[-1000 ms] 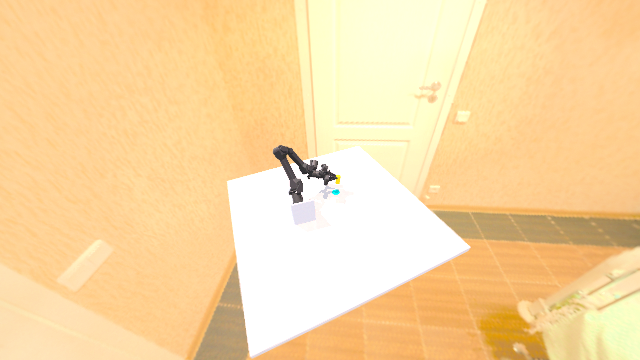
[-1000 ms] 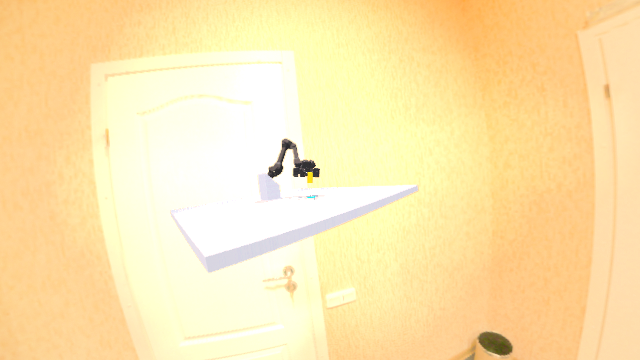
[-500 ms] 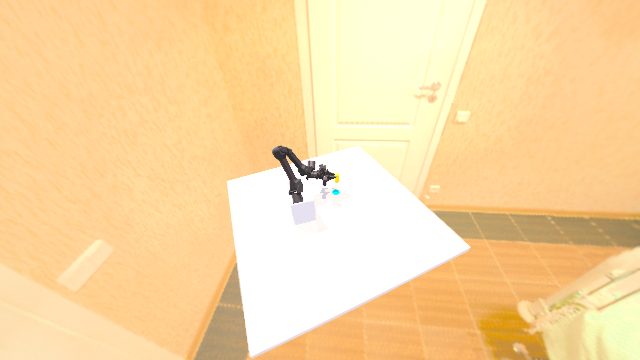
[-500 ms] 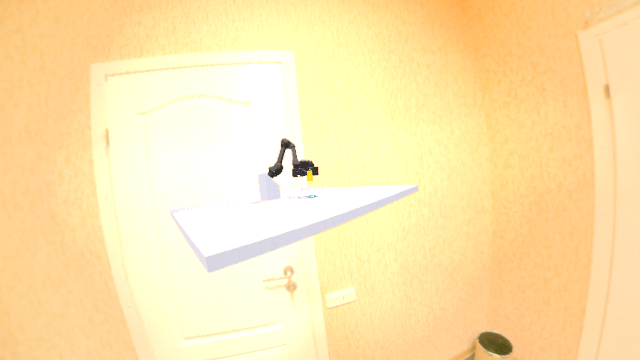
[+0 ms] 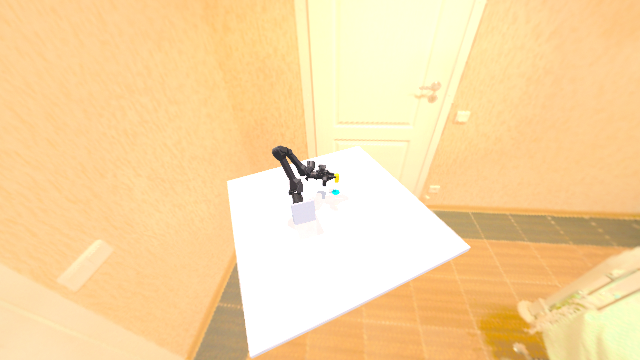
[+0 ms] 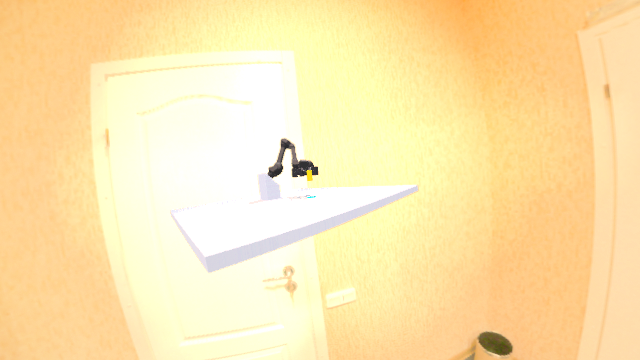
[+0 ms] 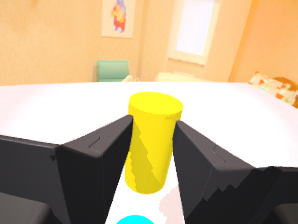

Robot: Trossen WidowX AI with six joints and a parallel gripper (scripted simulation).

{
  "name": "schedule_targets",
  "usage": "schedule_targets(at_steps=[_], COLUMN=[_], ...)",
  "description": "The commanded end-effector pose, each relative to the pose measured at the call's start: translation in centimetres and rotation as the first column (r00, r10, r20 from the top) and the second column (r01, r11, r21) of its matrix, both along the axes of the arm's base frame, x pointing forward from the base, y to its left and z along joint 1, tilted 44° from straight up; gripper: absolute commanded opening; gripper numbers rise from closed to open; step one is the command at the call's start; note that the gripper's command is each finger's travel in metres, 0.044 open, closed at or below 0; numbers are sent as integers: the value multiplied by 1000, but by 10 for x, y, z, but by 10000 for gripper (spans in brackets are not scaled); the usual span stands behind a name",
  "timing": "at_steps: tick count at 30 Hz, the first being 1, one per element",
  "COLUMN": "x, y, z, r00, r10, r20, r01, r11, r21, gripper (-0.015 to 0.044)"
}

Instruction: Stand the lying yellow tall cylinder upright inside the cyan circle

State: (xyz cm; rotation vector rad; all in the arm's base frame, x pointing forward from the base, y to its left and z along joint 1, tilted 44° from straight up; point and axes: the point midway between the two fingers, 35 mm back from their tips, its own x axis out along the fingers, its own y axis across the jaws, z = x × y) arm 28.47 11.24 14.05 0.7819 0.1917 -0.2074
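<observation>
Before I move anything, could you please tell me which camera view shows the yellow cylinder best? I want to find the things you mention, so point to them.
The wrist view: the yellow cylinder point(image 5: 337, 178) point(image 6: 309, 175) point(image 7: 150, 145) appears large, roughly upright between the gripper's fingers. The exterior view shows it small, above the table; the top view, only a tiny yellow patch.

One black arm point(image 5: 288, 170) point(image 6: 281, 155) is being presented in a bent posture, its upper link being raised steeply to a high elbow point(image 5: 280, 152) point(image 6: 285, 143). From that joint, the forearm point(image 5: 297, 162) point(image 6: 293, 154) is being angled downward to the wrist point(image 5: 313, 173) point(image 6: 300, 168). The claw point(image 5: 335, 176) point(image 6: 309, 171) point(image 7: 153, 124) is being directed outward, roughly level, below elbow height. Its two dark fingers are being pressed against opposite sides of a load, a gap being maintained between their tips by it.
</observation>
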Motion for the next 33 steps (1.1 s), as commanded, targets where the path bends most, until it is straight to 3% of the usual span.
schedule_targets(at_steps=[1, 33], x=[0, 1], y=[-1, 52], z=[0, -53], r00=[1000, 1000], r10=[-9, -9], r20=[4, -2], r01=[9, 9], r11=[1000, 1000], r21=[5, 6], gripper=[105, 105])
